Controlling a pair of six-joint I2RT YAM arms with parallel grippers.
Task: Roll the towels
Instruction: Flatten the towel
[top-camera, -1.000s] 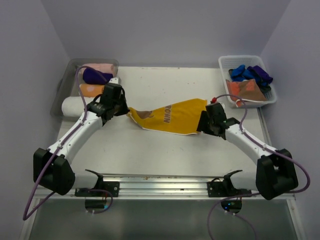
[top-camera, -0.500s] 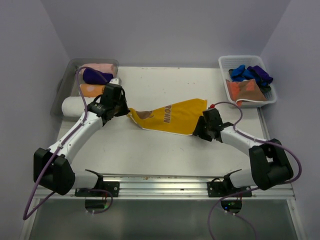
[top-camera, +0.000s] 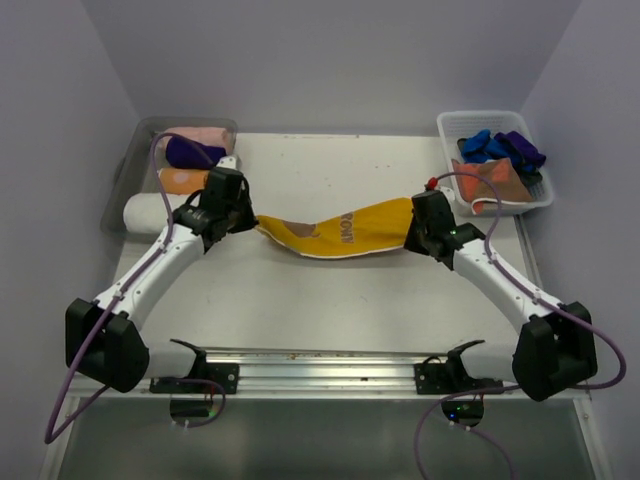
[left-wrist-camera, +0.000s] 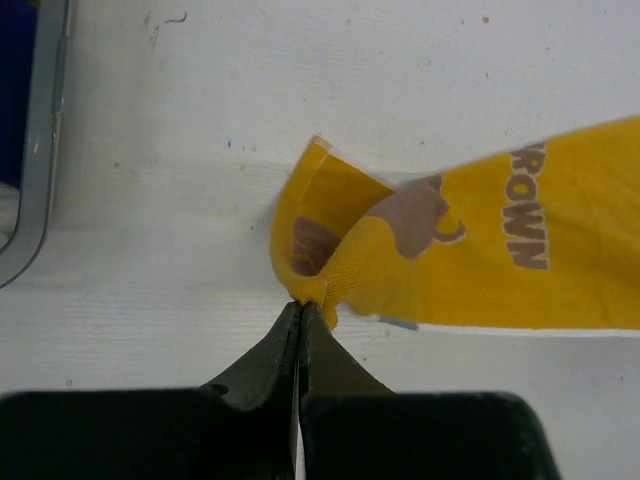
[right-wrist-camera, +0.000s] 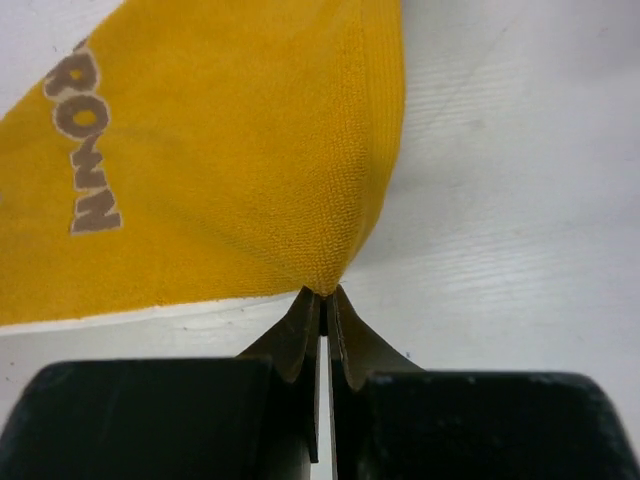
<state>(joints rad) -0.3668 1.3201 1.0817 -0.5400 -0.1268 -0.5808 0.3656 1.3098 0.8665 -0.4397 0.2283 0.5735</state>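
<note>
right gripper (right-wrist-camera: 320, 297) closed, towel (right-wrist-camera: 230, 150) corner hidden

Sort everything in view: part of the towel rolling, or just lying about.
Job: yellow towel, held by left gripper and right gripper; blue towels; purple towel; rust-brown towel; pink roll; purple roll; orange roll; white roll.
Lying about: white basket; grey tray.

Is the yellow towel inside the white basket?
No, the yellow towel is stretched between the left gripper and the right gripper, each pinching one end.
</note>
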